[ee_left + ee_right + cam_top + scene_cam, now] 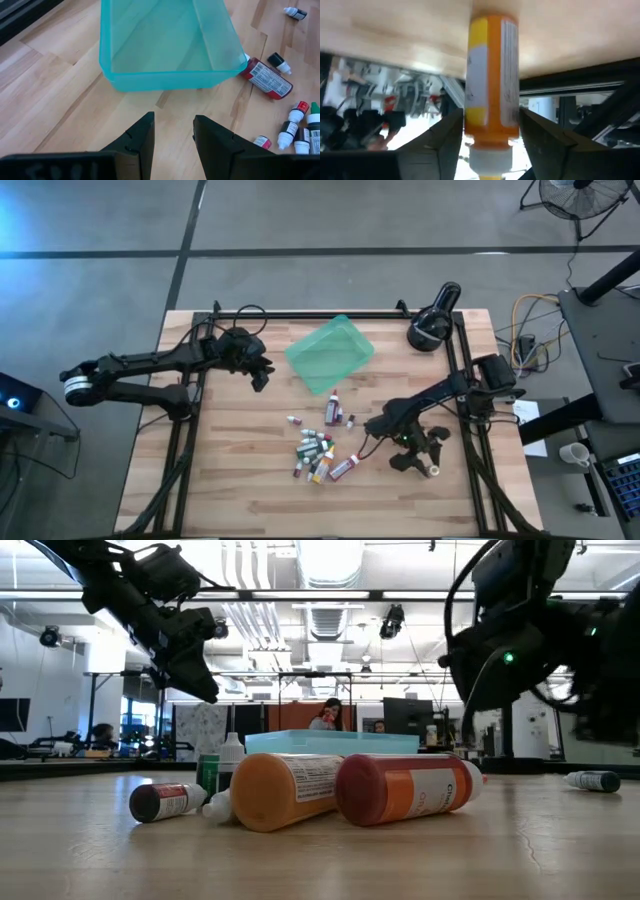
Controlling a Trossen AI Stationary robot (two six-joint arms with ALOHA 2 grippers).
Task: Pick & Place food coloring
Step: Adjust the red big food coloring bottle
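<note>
Several small white-capped food coloring bottles (318,452) lie scattered on the wooden table, near of the teal tray (330,352). In the low view an orange bottle (290,790) and a red one (400,788) lie on their sides. My right gripper (425,465) is low at the table's near right. Its fingers stand close on either side of a yellow-orange bottle (492,75), whose white cap (432,470) points up and whose base points toward the table. My left gripper (174,135) hangs open over bare wood beside the tray (165,45). My right gripper has its two fingers (540,145) at the sides of the yellow-orange bottle's shoulder (490,120), just below the cap, lying across the bottle. I cannot tell whether they still touch it, or whether its base stands on the table.
A black round lamp-like device (432,328) sits at the far right corner. A larger dark red bottle (267,79) lies by the tray's near corner. Black frame rails run along the table's left, right and far edges. Bare wood lies at the near left.
</note>
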